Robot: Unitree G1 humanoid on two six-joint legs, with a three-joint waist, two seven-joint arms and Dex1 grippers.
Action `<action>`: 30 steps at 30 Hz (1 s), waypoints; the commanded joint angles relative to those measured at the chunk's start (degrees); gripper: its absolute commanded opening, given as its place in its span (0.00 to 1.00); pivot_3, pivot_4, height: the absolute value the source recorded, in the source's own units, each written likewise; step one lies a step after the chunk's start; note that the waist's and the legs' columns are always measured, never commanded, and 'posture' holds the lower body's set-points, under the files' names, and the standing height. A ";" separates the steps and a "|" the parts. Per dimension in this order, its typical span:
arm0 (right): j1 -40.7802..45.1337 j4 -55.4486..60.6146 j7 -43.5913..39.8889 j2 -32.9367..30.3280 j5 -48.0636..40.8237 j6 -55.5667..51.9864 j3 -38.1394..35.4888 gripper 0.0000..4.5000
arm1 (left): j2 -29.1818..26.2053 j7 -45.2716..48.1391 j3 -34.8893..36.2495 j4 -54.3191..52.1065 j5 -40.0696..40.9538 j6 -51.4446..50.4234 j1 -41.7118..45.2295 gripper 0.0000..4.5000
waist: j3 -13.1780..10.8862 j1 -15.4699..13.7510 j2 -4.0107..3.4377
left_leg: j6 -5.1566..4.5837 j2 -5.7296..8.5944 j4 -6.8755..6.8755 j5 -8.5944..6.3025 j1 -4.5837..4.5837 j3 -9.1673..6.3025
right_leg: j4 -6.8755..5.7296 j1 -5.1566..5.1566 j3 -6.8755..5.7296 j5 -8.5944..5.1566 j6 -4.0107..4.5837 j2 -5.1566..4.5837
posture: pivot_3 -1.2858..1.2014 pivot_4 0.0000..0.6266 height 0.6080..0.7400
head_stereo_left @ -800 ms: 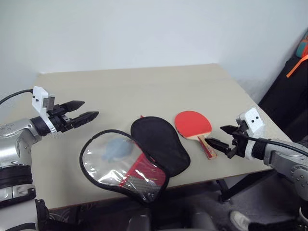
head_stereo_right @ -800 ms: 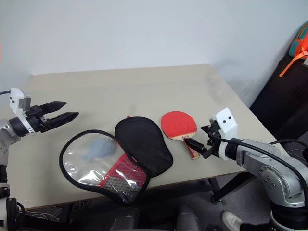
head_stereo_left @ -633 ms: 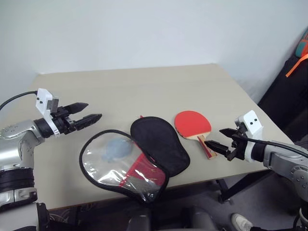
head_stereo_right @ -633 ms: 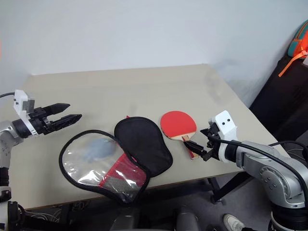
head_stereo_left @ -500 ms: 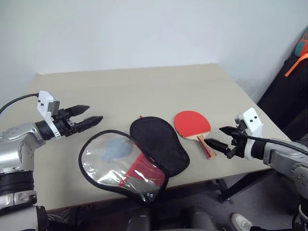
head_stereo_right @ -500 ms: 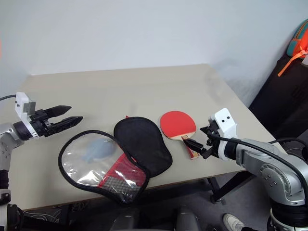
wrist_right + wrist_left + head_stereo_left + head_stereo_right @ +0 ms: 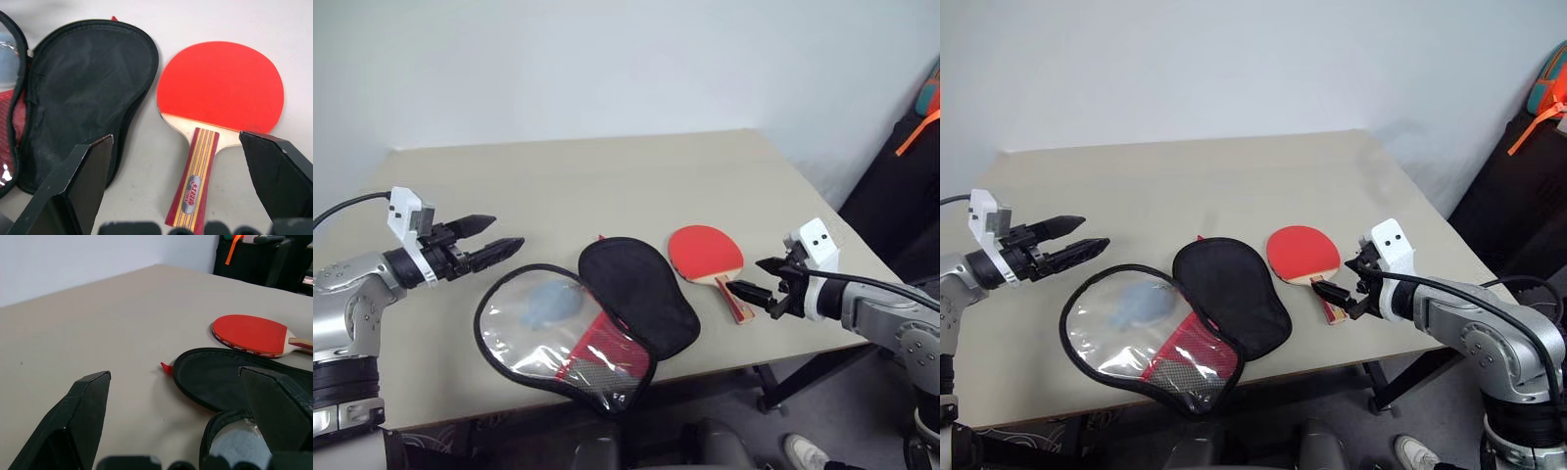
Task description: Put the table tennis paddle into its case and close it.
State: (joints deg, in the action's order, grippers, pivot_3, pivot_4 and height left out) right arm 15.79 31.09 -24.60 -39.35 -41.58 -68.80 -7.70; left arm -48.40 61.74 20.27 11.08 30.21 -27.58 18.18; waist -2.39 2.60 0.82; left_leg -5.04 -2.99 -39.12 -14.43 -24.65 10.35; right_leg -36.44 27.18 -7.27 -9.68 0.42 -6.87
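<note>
The table tennis paddle (image 7: 705, 252) lies flat on the beige table, red face up, its striped wooden handle (image 7: 193, 184) pointing at the front edge. Left of it the case (image 7: 638, 292) lies unzipped and spread open, with a black half beside the paddle and a clear-plastic half (image 7: 524, 338) over red fabric. My right gripper (image 7: 744, 275) hovers open just off the handle's end, and the handle lies between its fingers (image 7: 83, 181) in the right wrist view. My left gripper (image 7: 507, 231) is open above the table, just beyond the case's left rim, holding nothing.
A blue-grey lump (image 7: 548, 302) sits under the clear plastic. A small red zip pull (image 7: 167, 367) pokes out at the case's far edge. The table's front edge (image 7: 724, 367) runs close under the case and the handle. Dark bags with an orange strap (image 7: 915, 132) stand off to the right.
My left gripper has eased a little toward the case's rim. My right gripper has edged slightly closer to the paddle's handle. Both stay open.
</note>
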 commanded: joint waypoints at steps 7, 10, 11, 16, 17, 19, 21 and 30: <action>5.22 -6.10 -2.36 -2.37 4.66 4.47 2.54 1.00 | 0.11 0.72 0.78 -6.32 2.03 0.15 -1.71 0.99 | 0.00 0.01 0.02 | 0.01 -0.01 -0.03 0.01 0.00 0.03 | -0.01 0.01 0.01 0.00 0.00 -0.02 | 0.52 0.00 0.81; 6.18 -9.39 -1.38 -0.85 6.67 4.66 5.08 1.00 | 0.54 0.38 0.84 -8.29 2.13 -0.28 -2.81 0.99 | 0.00 0.01 0.01 | 0.01 -0.01 -0.02 0.01 0.00 0.01 | -0.01 0.01 0.00 0.00 0.00 -0.02 | 0.52 0.00 0.81; 6.46 -10.57 -0.29 0.34 7.37 4.40 5.80 1.00 | 0.70 0.22 0.86 -8.99 2.33 -0.58 -3.17 0.99 | 0.00 0.02 0.01 | 0.01 -0.01 0.00 0.01 0.01 0.02 | 0.00 0.00 0.00 0.00 0.00 -0.01 | 0.52 0.00 0.81; 6.70 -14.66 3.64 5.11 11.53 5.11 8.38 1.00 | 1.25 -0.49 0.13 -10.24 2.69 -0.99 -3.46 0.99 | -0.03 0.02 -0.03 | 0.03 -0.01 0.04 0.02 -0.02 0.11 | -0.03 0.05 0.05 0.00 0.00 0.00 | 0.52 0.00 0.81; 6.72 -15.21 4.80 6.25 12.39 5.19 8.78 1.00 | 1.20 -0.37 0.09 -9.96 2.67 -0.85 -3.40 0.99 | -0.02 0.04 -0.02 | 0.04 -0.01 0.03 0.03 0.00 0.10 | -0.04 0.05 0.04 0.00 0.00 0.00 | 0.52 0.00 0.81; 6.03 -16.80 7.00 8.81 14.82 6.08 10.19 1.00 | 1.24 -0.32 -0.27 -9.38 2.67 -0.75 -2.70 0.99 | -0.03 0.06 -0.03 | 0.08 -0.03 0.03 0.05 -0.01 0.14 | -0.07 0.02 0.05 0.00 0.00 0.02 | 0.52 0.00 0.81; 5.15 -18.68 8.68 11.04 17.24 7.39 11.73 1.00 | 1.38 -0.13 -0.90 -8.93 2.60 -0.51 -2.04 0.99 | -0.03 0.03 -0.03 | 0.11 -0.03 0.03 0.06 -0.01 0.15 | -0.12 0.02 0.05 0.00 0.00 0.02 | 0.52 0.00 0.81; 2.72 -22.46 10.84 15.15 22.91 10.63 13.31 0.96 | 1.76 0.48 -3.05 -5.94 1.71 1.07 1.10 1.00 | -0.01 0.12 -0.04 | 0.16 -0.01 0.05 0.09 0.01 0.21 | -0.17 0.01 0.08 0.01 0.00 0.03 | 0.52 0.00 0.81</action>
State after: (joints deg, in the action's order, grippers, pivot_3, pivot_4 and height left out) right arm 18.63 9.47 -14.77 -24.44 -20.15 -59.18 6.13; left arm -46.68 61.95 16.93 5.29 31.94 -27.91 17.58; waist -2.40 2.72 0.78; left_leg -4.86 -3.02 -39.07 -14.33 -24.64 10.55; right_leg -36.61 27.20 -7.19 -9.67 0.42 -6.83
